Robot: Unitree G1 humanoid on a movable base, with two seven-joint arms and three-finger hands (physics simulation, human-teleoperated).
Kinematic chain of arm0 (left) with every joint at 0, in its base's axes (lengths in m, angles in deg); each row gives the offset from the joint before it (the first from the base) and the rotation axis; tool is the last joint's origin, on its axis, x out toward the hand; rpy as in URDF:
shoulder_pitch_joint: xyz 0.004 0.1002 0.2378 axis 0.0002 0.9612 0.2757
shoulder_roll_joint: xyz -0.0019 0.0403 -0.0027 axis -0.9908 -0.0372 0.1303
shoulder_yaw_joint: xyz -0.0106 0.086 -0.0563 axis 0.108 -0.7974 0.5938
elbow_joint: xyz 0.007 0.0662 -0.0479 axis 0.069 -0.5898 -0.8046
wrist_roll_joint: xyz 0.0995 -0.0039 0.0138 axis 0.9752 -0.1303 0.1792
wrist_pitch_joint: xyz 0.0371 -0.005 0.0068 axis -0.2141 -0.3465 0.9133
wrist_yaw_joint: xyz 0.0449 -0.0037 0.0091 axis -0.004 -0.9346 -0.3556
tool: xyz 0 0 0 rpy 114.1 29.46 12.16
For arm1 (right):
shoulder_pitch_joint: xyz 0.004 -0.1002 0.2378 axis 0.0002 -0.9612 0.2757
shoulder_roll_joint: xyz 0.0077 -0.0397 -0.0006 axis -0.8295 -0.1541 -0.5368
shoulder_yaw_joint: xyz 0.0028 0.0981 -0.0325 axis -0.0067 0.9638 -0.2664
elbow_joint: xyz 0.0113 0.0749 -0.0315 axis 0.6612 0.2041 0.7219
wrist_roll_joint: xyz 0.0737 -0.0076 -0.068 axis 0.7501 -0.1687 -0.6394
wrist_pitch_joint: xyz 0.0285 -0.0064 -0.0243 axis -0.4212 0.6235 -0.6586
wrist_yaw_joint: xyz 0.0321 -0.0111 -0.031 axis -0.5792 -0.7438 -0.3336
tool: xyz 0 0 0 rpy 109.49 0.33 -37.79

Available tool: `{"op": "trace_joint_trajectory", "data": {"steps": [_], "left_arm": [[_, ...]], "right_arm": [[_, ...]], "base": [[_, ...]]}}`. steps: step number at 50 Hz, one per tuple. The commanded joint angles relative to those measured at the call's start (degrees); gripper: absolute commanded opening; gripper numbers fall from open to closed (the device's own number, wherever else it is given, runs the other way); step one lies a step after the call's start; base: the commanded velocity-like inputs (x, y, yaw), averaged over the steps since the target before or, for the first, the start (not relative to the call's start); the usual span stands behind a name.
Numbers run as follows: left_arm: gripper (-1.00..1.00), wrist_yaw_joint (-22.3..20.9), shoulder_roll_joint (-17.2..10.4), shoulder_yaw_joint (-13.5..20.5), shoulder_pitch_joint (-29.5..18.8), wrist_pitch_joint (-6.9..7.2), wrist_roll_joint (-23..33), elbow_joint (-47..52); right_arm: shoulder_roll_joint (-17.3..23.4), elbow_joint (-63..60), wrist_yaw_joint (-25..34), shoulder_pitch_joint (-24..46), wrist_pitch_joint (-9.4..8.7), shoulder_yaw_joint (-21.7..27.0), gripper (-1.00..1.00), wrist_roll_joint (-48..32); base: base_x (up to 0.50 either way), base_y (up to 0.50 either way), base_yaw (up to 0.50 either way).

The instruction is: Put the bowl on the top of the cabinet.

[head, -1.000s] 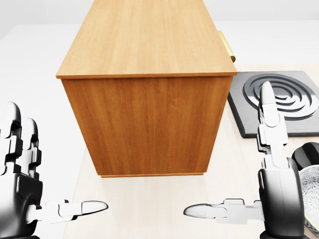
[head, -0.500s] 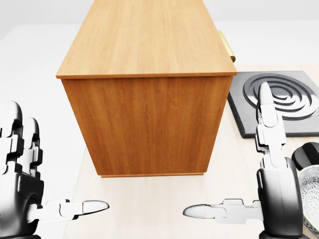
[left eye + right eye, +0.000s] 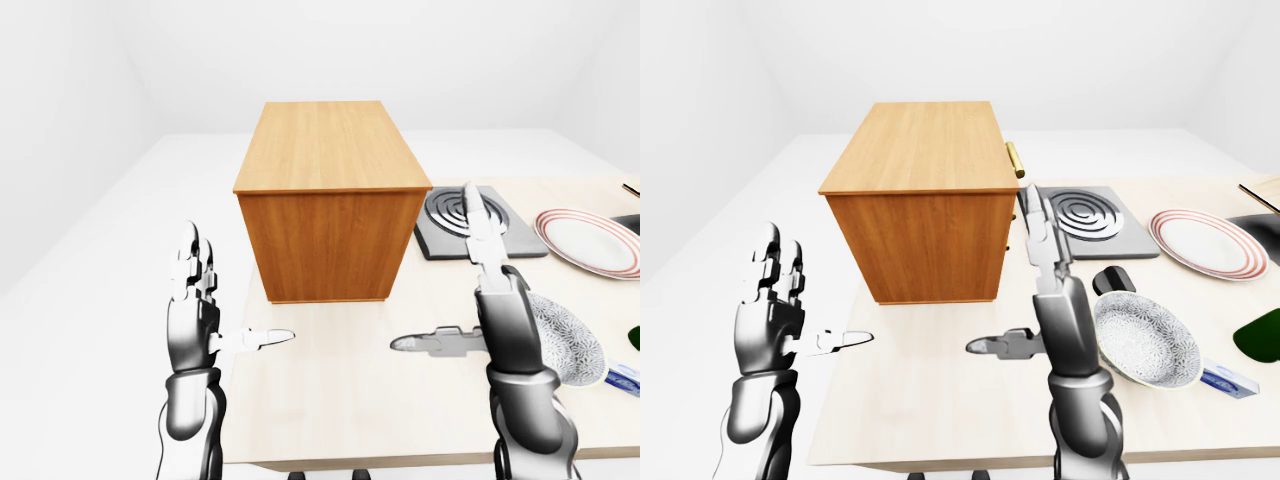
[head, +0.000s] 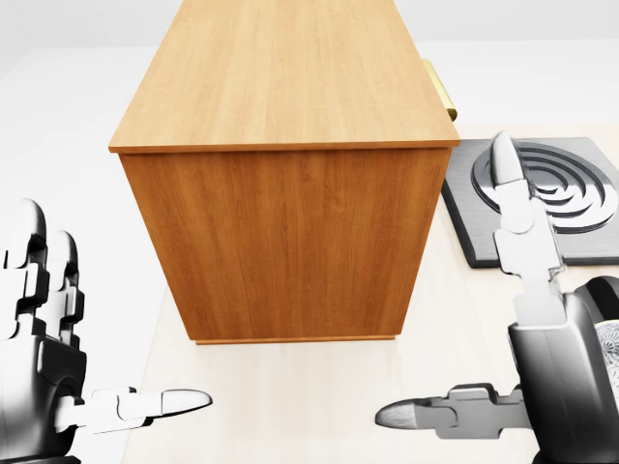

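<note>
Cabinet (image 3: 918,205) stands on the far left part of the table (image 3: 940,400), its flat wooden top bare, so the step in hand, as I judge it, is the reach for the bowl (image 3: 1143,340); done well, that means swinging the right hand (image 3: 1040,300) rightward and down to the bowl's rim and closing round it before any lift toward the cabinet. The bowl, patterned and shallow, sits on the table just right of the right arm, near edge side, with a plate (image 3: 1205,243) and a burner (image 3: 1080,217) farther off and a small dark knob (image 3: 1112,280) just beyond it. The right hand is spread wide, fingers straight, thumb out, holding and touching nothing. The left hand (image 3: 200,310) is likewise apart and empty, hovering left of the cabinet.
</note>
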Motion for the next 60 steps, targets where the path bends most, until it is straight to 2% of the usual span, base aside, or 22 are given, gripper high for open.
{"op": "trace_joint_trajectory", "data": {"steps": [1,3,5,6,7,9,11,12,21,28,33,39,60], "left_arm": [[1.00,0.07,-0.05,-0.02,-0.21,0.00,0.06,-0.57],[1.00,0.06,-0.04,-0.03,-0.16,0.00,0.05,-0.43],[1.00,0.07,-0.05,0.02,-0.12,0.00,0.01,-0.45],[1.00,0.11,-0.05,0.11,-0.20,0.00,-0.04,-0.72],[1.00,0.12,-0.05,0.13,-0.21,0.00,-0.05,-0.78],[1.00,0.15,-0.03,0.14,-0.31,0.00,0.01,-0.90],[1.00,0.25,-0.01,0.10,-0.41,0.00,0.13,-0.90],[1.00,0.27,-0.01,0.09,-0.41,0.00,0.14,-0.91],[1.00,0.72,-0.02,0.45,-0.80,0.00,0.11,-1.26],[1.00,0.94,0.04,0.23,-0.61,0.00,0.33,-1.11],[1.00,0.93,0.01,0.05,-0.45,0.00,0.39,-1.12],[1.00,0.90,0.00,-0.20,-0.18,0.00,0.48,-1.02],[1.00,0.84,-0.07,-0.61,-0.37,0.00,0.76,-2.10]], "right_arm": [[0.62,-5.60,9.03,1.30,0.00,3.58,1.00,-4.84],[0.83,-5.88,10.54,1.09,0.00,4.19,1.00,-6.29],[0.68,-6.98,12.45,1.07,-1.11,5.13,1.00,-6.44],[0.86,-7.79,14.12,1.00,-2.38,6.04,1.00,-6.84],[0.79,-7.96,14.68,0.95,-2.55,6.69,1.00,-6.87],[0.80,-7.60,15.55,0.38,-2.07,8.10,1.00,-6.45],[0.90,-5.90,15.98,-1.24,-0.16,10.01,1.00,-6.63],[0.67,-5.32,16.16,-1.75,0.00,10.74,1.00,-6.81],[-1.19,-2.79,21.41,-5.98,0.00,20.54,1.00,-6.55],[-1.26,3.18,23.01,-6.56,0.00,28.11,1.00,-9.47],[-1.52,4.92,23.55,-6.57,0.00,31.54,1.00,-10.69],[-2.50,6.12,25.32,-7.51,0.00,32.63,1.00,-12.68],[-2.18,11.05,22.84,-7.73,0.00,31.98,1.00,-17.34]], "base": [[0.00,0.00,0.00],[0.00,0.00,0.00],[0.00,0.00,0.00],[0.00,0.00,0.00],[0.00,0.00,0.00],[0.00,0.00,0.00],[0.00,0.00,0.00],[0.00,0.00,0.00],[0.00,0.00,0.00],[0.00,0.00,0.00],[0.00,0.00,0.00],[0.00,0.00,0.00],[0.00,0.00,0.00]]}}
